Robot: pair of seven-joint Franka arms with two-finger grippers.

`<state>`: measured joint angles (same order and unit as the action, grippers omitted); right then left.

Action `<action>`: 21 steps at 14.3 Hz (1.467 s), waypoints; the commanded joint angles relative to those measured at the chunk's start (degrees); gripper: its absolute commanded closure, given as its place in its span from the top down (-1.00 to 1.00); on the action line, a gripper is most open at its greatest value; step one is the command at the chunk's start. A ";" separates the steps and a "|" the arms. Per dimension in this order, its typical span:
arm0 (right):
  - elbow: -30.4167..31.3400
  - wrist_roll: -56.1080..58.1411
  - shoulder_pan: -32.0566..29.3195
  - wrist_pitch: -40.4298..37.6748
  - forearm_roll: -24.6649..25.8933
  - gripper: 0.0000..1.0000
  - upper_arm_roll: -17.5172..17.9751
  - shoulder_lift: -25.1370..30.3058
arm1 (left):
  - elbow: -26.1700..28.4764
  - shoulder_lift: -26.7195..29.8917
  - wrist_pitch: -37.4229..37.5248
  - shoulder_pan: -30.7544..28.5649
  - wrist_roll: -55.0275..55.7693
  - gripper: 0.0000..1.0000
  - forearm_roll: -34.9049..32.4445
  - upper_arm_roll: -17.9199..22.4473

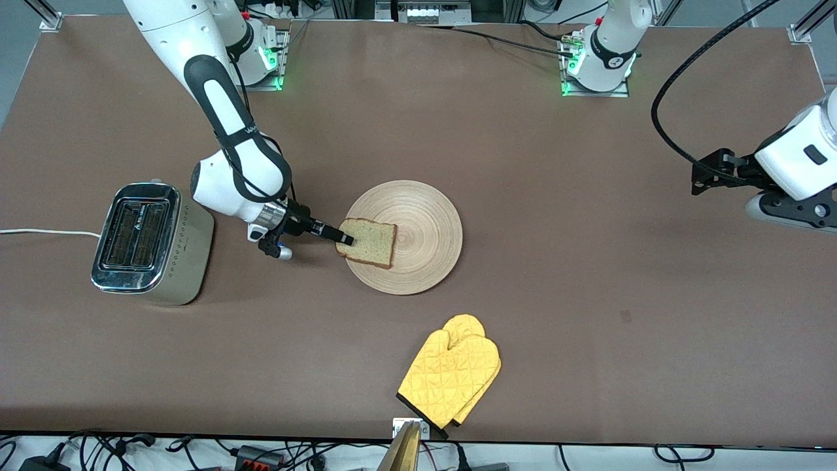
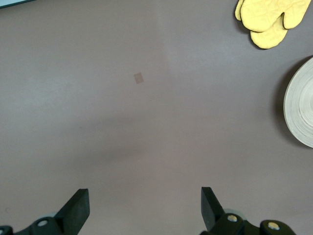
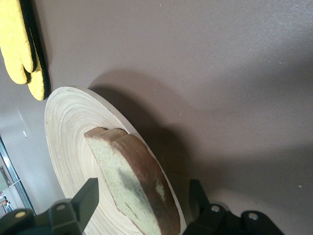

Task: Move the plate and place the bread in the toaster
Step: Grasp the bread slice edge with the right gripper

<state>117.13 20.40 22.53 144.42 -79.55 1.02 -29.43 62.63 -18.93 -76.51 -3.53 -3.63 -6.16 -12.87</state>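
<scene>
The beige wooden plate (image 1: 425, 216) lies at the table's middle. The bread (image 1: 373, 242) lies on the part of the plate toward the right arm's end. The toaster (image 1: 147, 245) stands at the right arm's end, slots up and empty. My right gripper (image 1: 343, 241) is low at the plate's rim, open, with its fingers on either side of the bread's crust edge. In the right wrist view the bread (image 3: 132, 181) sits between the spread fingers (image 3: 90, 196) on the plate (image 3: 68, 127). My left gripper (image 1: 709, 173) waits open and empty over bare table at the left arm's end; its own view shows it (image 2: 144, 208) open.
A yellow oven mitt (image 1: 451, 379) lies nearer the front camera than the plate, close to the table's front edge. The toaster's white cord (image 1: 39, 232) runs off the right arm's end. The left wrist view shows the mitt (image 2: 269, 19) and the plate's rim (image 2: 301, 107).
</scene>
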 commanded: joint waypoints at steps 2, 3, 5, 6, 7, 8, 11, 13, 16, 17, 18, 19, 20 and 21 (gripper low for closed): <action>-0.85 2.18 -0.29 0.60 -1.75 0.49 0.21 -0.27 | 10.19 8.08 -2.66 0.54 0.38 1.00 1.75 1.70; -0.94 2.18 -0.56 0.51 -1.58 0.49 0.21 -0.27 | 17.20 12.47 -7.99 0.54 0.38 1.00 2.89 2.67; -1.03 2.27 -0.65 0.51 -1.49 0.49 0.12 -0.27 | 24.45 17.33 -13.21 0.63 0.29 1.00 5.53 6.26; -1.03 2.27 -0.65 0.51 -1.40 0.49 0.03 -0.19 | 26.47 19.17 -13.23 0.89 0.73 1.00 5.80 6.72; -1.03 2.88 -0.73 0.51 -1.40 0.49 0.03 -0.27 | 27.97 20.41 -13.23 1.41 2.47 1.00 5.72 6.89; -1.03 3.58 -0.82 0.42 -1.49 0.49 0.03 -0.27 | 29.38 21.73 -13.23 1.86 6.14 1.00 5.46 6.98; -1.03 3.68 -0.65 0.51 -1.49 0.29 0.03 -0.27 | 30.45 22.71 -13.05 3.35 10.93 1.00 4.75 6.98; -1.03 3.59 -0.65 0.51 -1.49 0.00 0.03 -0.27 | 30.54 22.45 -13.14 3.00 10.57 1.00 4.75 6.98; -1.03 3.59 -0.65 0.42 -1.49 -0.15 0.03 -0.27 | 30.63 22.36 -13.58 3.00 8.91 1.00 4.66 6.98; -1.03 3.59 -0.56 0.51 -1.49 -0.24 0.03 -0.27 | 30.63 22.36 -13.58 3.09 8.56 1.00 4.66 6.98; -1.03 3.68 -0.65 0.42 -1.49 -0.26 0.03 -0.27 | 31.06 22.53 -13.67 3.00 8.38 1.00 4.66 6.98; -1.03 3.68 -0.65 0.42 -1.49 -0.28 0.03 -0.27 | 31.76 22.88 -14.36 3.00 8.38 1.00 4.66 6.98; -1.03 3.68 -0.65 0.51 -1.49 -0.30 0.03 -0.27 | 32.99 23.67 -15.15 3.00 8.38 1.00 4.66 6.98; -1.03 3.68 -0.65 0.51 -1.49 -0.30 0.03 -0.27 | 34.48 24.89 -16.03 3.18 8.46 1.00 4.66 6.98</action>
<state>116.54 22.35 22.08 144.45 -79.56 0.75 -29.44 93.02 2.65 -90.25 -0.72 6.03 -1.28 -6.23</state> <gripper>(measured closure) 0.648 0.000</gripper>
